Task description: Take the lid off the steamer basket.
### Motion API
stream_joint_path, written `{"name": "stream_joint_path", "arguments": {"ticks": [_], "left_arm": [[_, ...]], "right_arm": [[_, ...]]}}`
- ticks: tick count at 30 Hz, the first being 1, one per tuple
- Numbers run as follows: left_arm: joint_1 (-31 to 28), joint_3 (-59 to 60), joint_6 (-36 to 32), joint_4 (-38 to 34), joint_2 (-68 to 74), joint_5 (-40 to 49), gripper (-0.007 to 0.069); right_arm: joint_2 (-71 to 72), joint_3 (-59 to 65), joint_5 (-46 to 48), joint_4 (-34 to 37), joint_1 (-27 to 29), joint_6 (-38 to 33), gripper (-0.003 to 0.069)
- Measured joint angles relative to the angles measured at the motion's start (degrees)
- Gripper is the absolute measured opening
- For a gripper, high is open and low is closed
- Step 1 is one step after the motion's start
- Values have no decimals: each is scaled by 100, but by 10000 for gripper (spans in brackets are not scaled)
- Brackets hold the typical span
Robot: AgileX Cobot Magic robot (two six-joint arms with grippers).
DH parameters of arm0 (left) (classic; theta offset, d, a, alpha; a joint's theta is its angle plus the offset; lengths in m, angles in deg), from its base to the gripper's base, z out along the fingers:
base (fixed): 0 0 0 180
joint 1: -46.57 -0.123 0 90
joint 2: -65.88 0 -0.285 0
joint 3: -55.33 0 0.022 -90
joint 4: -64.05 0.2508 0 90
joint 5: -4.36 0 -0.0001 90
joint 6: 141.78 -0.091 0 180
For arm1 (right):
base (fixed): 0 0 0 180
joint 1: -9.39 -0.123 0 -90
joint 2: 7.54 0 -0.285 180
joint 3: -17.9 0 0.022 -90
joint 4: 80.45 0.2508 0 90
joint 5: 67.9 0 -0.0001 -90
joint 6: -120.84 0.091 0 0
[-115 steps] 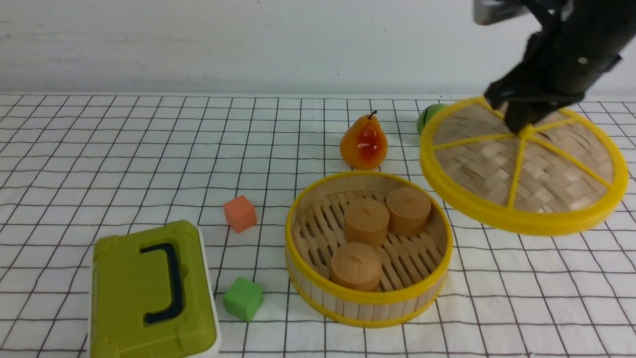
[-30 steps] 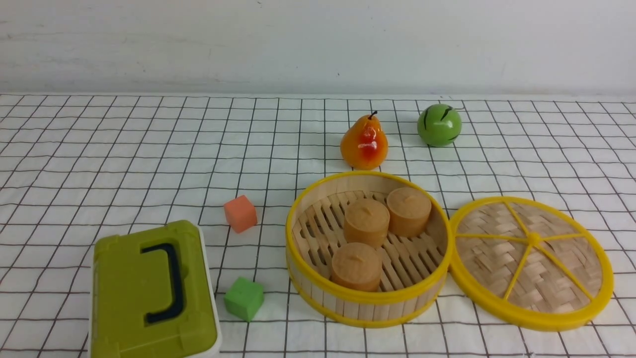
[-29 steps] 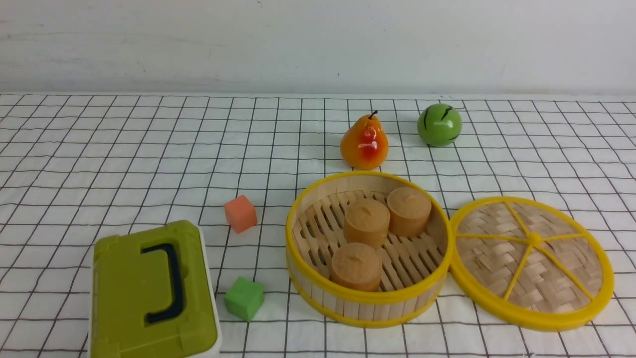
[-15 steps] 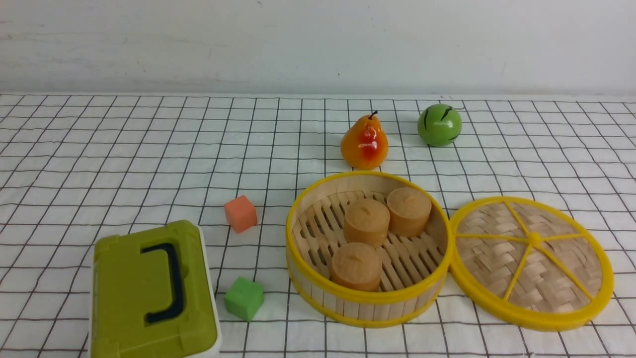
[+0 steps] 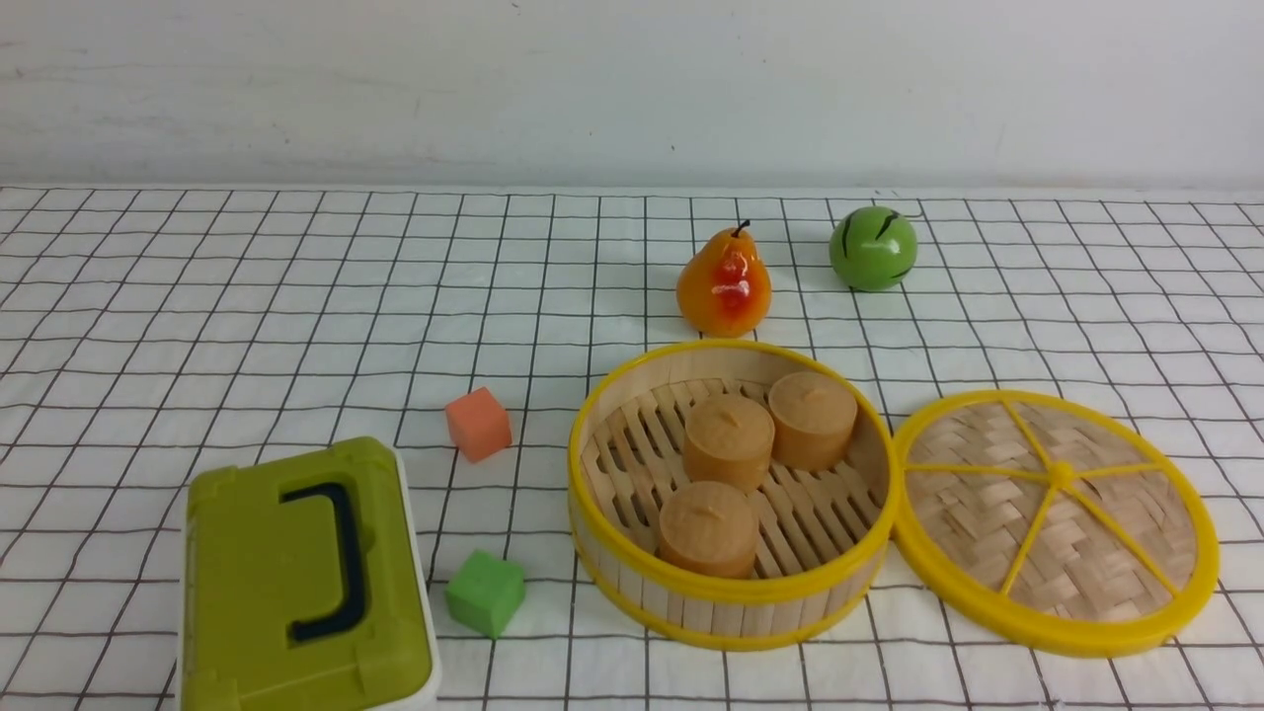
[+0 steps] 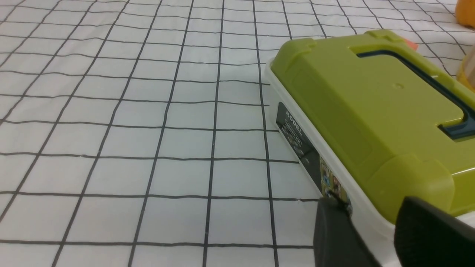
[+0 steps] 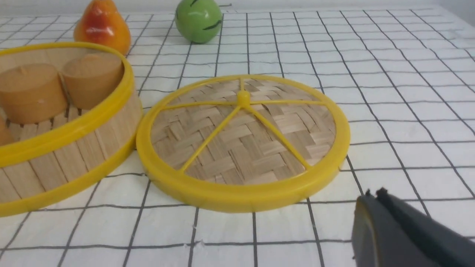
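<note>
The steamer basket [image 5: 731, 604] stands uncovered on the checked cloth, with three tan cylinders [image 5: 728, 439] inside; its wall [image 7: 74, 148] also shows in the right wrist view. The lid [image 5: 987, 523] lies flat on the cloth, touching the basket's right side. Neither arm appears in the front view. My right gripper [image 7: 373, 193] is shut and empty, hovering low over the cloth a short way from the lid [image 7: 243, 137]. My left gripper [image 6: 371, 222] is open with nothing between its fingers, close to a corner of the olive-green box.
An olive-green box [image 5: 296, 583] with a dark handle sits front left, filling part of the left wrist view [image 6: 371, 107]. An orange cube [image 5: 477, 424] and a green cube [image 5: 484, 592] lie left of the basket. A pear [image 5: 723, 284] and a green apple [image 5: 872, 247] stand behind it.
Earlier the right gripper held the lid tilted in the air at the right. Now the lid rests flat beside the basket and the arm has left the front view. Over the last second, only the right gripper moved.
</note>
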State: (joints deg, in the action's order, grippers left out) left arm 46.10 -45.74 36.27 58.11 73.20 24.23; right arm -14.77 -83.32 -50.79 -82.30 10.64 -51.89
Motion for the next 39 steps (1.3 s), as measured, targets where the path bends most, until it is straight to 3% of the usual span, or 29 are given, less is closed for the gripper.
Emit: {"name": "stream_joint_path", "arguments": {"ticks": [13,39], "left_arm": [[0,0,0,0,0,0,239],[0,0,0,0,0,0,239]], "right_arm": [[0,-42,463,17,-189,0,-24],[0,-48,484,17,-189,-5,-11]]}}
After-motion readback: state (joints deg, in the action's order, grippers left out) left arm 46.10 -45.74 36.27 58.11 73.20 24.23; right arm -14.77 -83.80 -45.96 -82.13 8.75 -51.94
